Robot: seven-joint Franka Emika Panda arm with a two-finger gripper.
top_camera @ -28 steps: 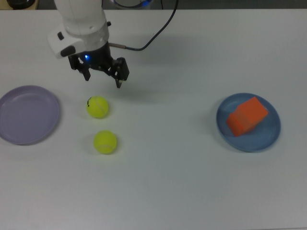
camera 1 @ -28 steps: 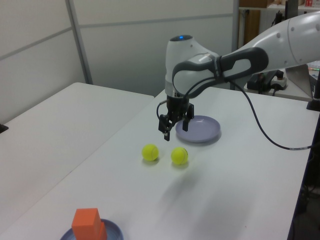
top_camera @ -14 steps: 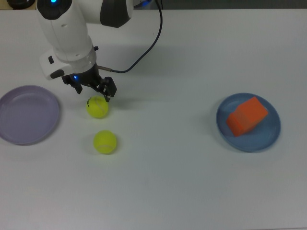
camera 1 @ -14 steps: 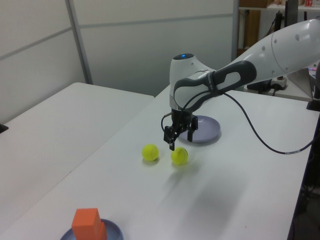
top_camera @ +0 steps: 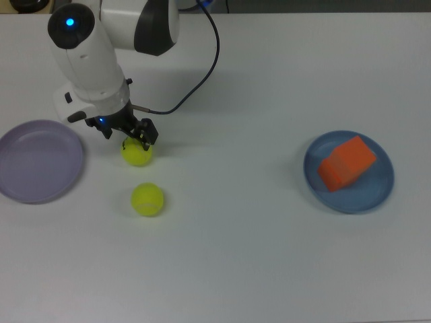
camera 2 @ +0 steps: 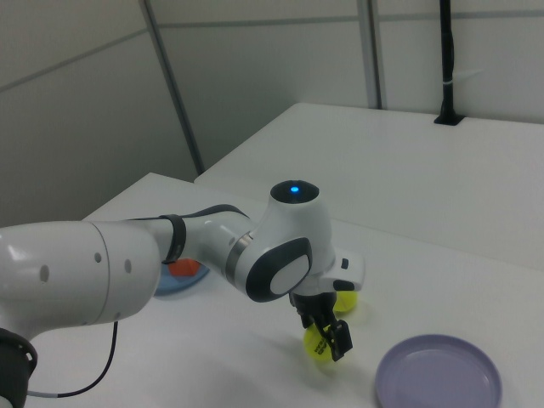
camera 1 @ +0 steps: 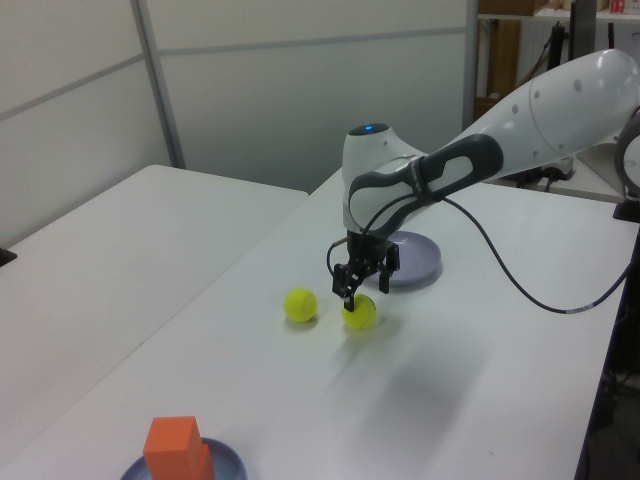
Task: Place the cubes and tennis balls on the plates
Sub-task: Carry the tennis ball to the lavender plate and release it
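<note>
**Gripper straddles the marked ball beside the lavender plate**

The gripper (top_camera: 128, 136) is low over one tennis ball (top_camera: 137, 153), its fingers spread and set to either side of the ball's top, not yet closed on it. In the left view the fingertips (camera 1: 349, 297) reach down to the ball's upper half, so I judge this to be the last bit of the descent before a grasp. The ball sits toward the top view's left edge of the tabletop (top_camera: 242, 256), near the lavender plate (top_camera: 39, 160), which lies bare at that edge; that short gap is probably why this ball is taken first.

The second tennis ball (top_camera: 147, 199) rests just beside the first, a little nearer the top view's bottom edge and clear of the fingers, so closing should not disturb it. A round ball can roll away if one finger touches before the other, which argues for a centred grip.

Toward the top view's right edge, the blue plate (top_camera: 382, 193) already carries the orange cubes (top_camera: 346, 163), seen as one orange mass; whether they are stacked or side by side I cannot tell.
</note>
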